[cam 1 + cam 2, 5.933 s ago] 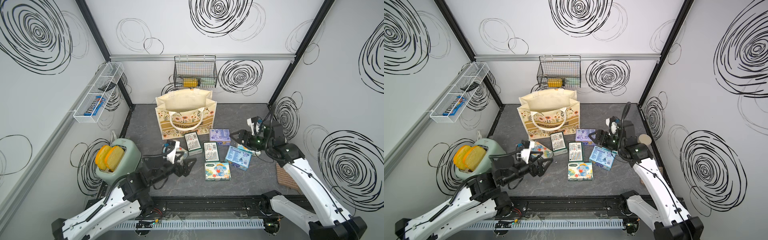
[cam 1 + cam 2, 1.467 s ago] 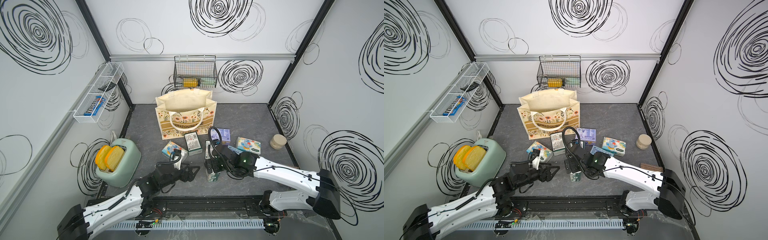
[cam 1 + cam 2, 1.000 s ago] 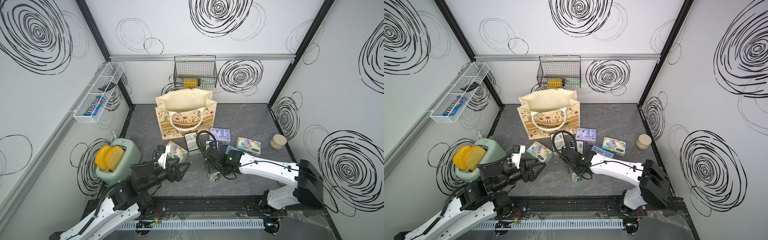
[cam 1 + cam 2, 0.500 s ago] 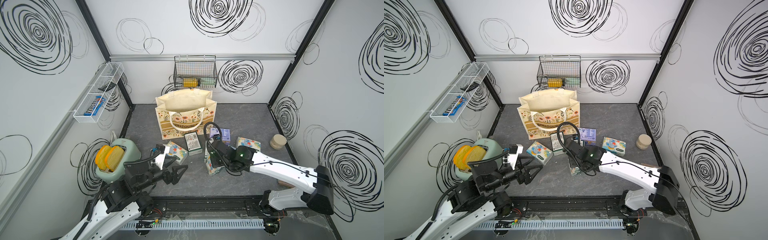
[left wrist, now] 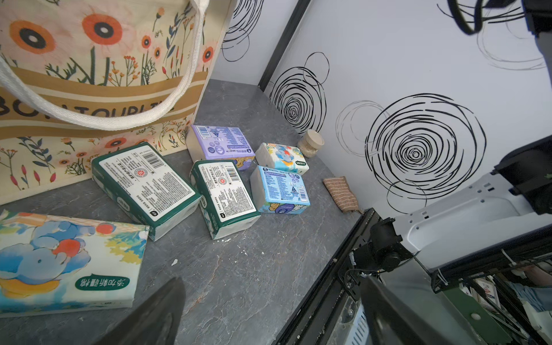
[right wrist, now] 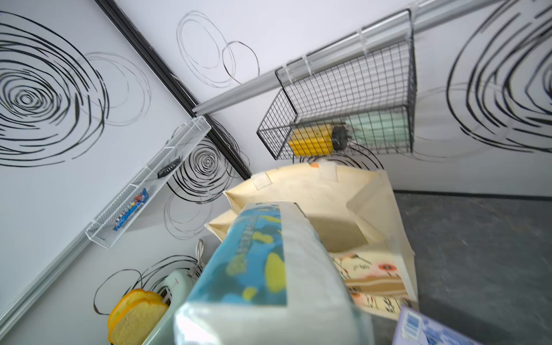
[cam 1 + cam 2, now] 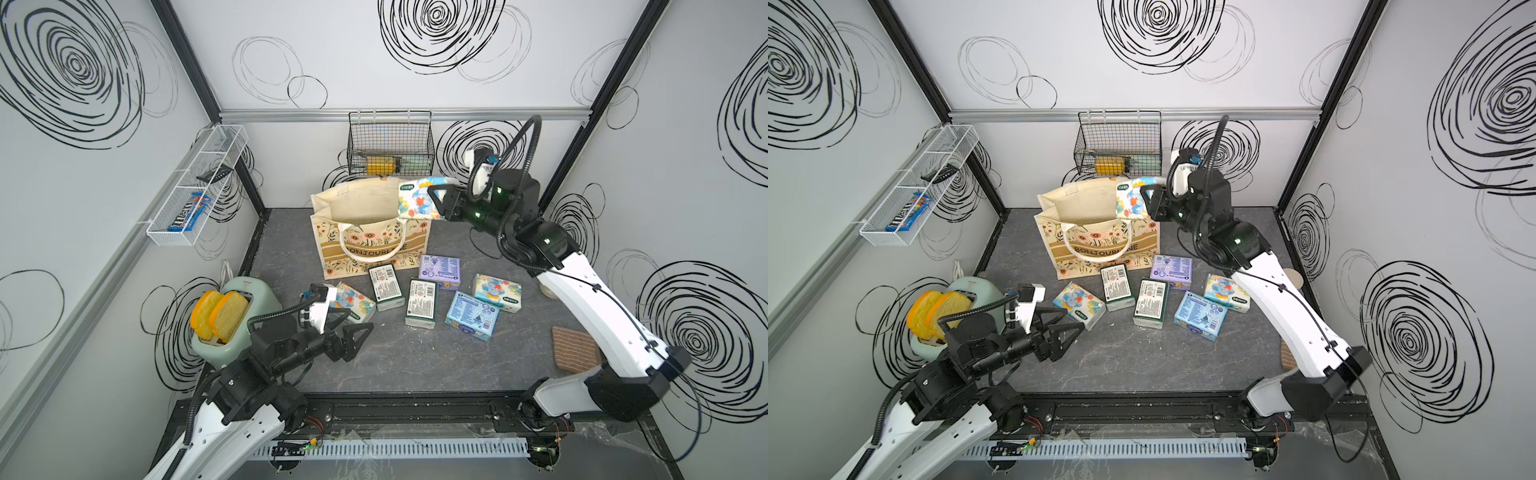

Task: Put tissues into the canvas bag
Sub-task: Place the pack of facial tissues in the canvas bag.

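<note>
The right gripper is closed partway on an elephant pack. It clamps the pack's right end and holds it in the air, tilted, over the right end of the bag mouth; whether the pack touches the rim I cannot tell. In the right wrist view that pack fills the foreground, with the bag's open mouth beyond it. The bag stands upright at the far middle of the table, one handle hanging down its near face. The left gripper hovers well above the table at the near left, jaws spread wide and holding nothing, just near of a second elephant pack that lies flat. To the right of that pack, on the near side of the bag, lie a green pack, another green pack, a purple pack just beside the bag's right corner, a blue pack and a third elephant pack, all close together. A toaster holding bread stands at the left edge.
</note>
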Controlling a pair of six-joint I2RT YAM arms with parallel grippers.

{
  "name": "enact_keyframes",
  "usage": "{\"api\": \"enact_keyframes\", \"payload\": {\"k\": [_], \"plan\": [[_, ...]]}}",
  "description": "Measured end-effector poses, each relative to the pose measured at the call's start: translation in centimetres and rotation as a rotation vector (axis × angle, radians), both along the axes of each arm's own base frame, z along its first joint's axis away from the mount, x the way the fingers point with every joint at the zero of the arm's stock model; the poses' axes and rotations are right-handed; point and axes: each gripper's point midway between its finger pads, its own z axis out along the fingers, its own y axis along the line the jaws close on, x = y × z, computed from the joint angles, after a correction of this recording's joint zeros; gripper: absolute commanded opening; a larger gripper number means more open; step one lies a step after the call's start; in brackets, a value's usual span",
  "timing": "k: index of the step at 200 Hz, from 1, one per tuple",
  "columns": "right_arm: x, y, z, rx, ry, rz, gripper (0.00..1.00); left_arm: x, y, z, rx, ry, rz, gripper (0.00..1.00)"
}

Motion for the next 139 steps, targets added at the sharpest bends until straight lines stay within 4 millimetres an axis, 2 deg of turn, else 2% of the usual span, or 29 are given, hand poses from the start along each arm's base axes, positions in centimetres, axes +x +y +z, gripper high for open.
{"api": "enact_keyframes", "payload": {"k": [18, 38, 67, 88, 101, 113, 123, 128, 139], "plan": [[3.1, 2.7, 0.7, 0.017, -0.015, 0.035, 0.34, 0.0, 0.0, 0.1, -0.001, -0.003, 0.001, 0.96], [6.7, 5.8, -0.2, 0.022, -0.01, 0.072, 0.34, 0.0, 0.1, 0.1, -0.002, -0.006, 0.005, 0.96], [10.5, 9.6, -4.3, 0.009, 0.055, 0.121, 0.37, -0.1, 0.2, 0.3, -0.007, -0.014, 0.006, 0.96], [11.7, 10.9, -7.6, -0.009, 0.118, 0.138, 0.37, -0.2, 0.3, 0.4, -0.01, -0.019, 0.008, 0.96], [12.1, 11.3, -8.9, -0.016, 0.143, 0.145, 0.38, -0.2, 0.3, 0.5, -0.01, -0.02, 0.008, 0.96], [12.2, 11.5, -9.4, -0.016, 0.153, 0.152, 0.47, -0.2, 0.3, 0.4, -0.01, -0.02, 0.008, 0.96], [12.1, 11.6, -9.5, -0.014, 0.156, 0.159, 0.68, -0.2, 0.3, 0.4, -0.01, -0.021, 0.008, 0.96], [12.1, 11.7, -9.4, -0.011, 0.156, 0.162, 0.75, -0.2, 0.3, 0.4, -0.01, -0.021, 0.008, 0.96], [12.0, 11.8, -9.1, -0.013, 0.145, 0.171, 0.78, -0.2, 0.3, 0.4, -0.009, -0.022, 0.008, 0.96]]}}
